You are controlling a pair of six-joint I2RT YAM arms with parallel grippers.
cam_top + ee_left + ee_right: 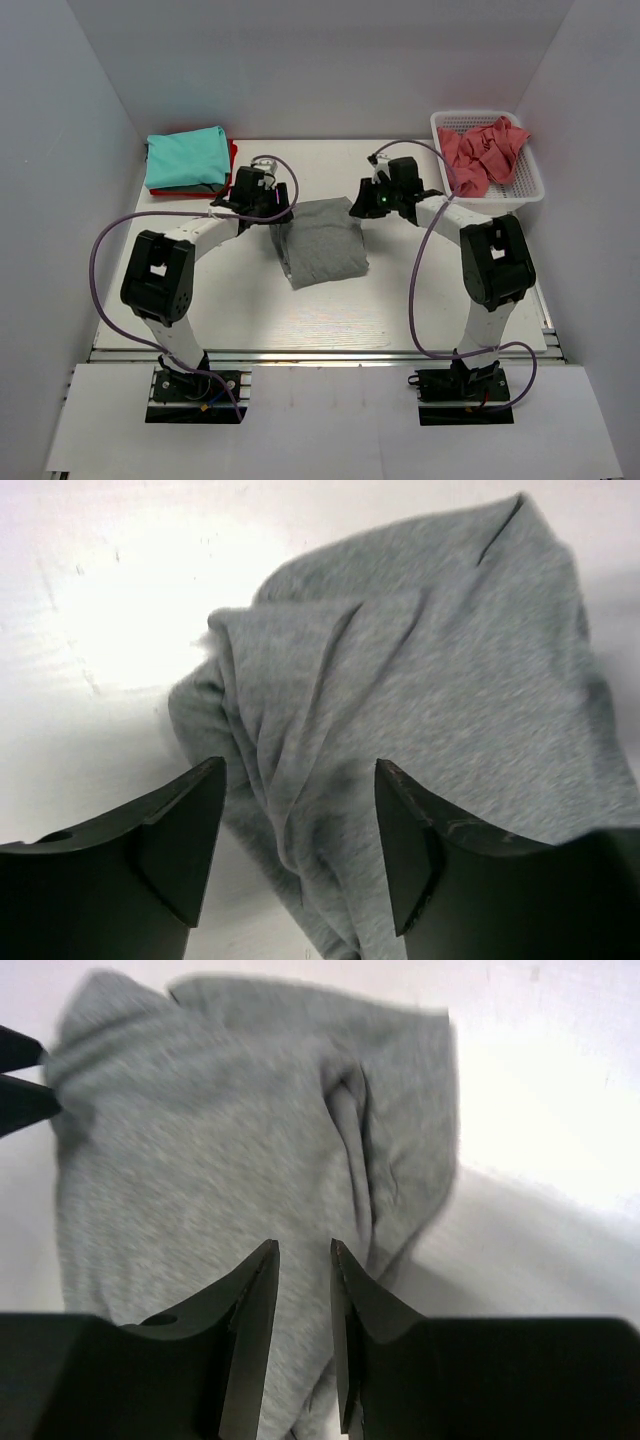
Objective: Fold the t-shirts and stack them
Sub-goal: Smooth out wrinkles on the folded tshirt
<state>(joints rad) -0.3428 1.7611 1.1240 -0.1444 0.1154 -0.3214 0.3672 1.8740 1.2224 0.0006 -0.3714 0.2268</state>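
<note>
Grey t-shirt [322, 242]: lies mid-counter [330, 320], folded to a compact, slightly skewed rectangle between the two arms.
Loose spots: a bunched ridge at its left edge and a pucker near the right edge.
Left claw [300, 770]: open wide, holding nothing, poised over the left ridge.
Right claw [303, 1250]: jaws a narrow gap apart over the right part of the cloth, no cloth pinched that I can see.
Step in hand: probably tidying or re-gripping this fold before it goes to the pile.
Doing it well: bite through every layer on both sides, lift level and together, and keep the ridge from spilling open.
Stack: teal t-shirt [185, 157] on a red t-shirt [233, 156], far left; land squarely on top.
Waiting: coral-pink t-shirt [485, 150] in the basket [532, 190], far right.
</note>
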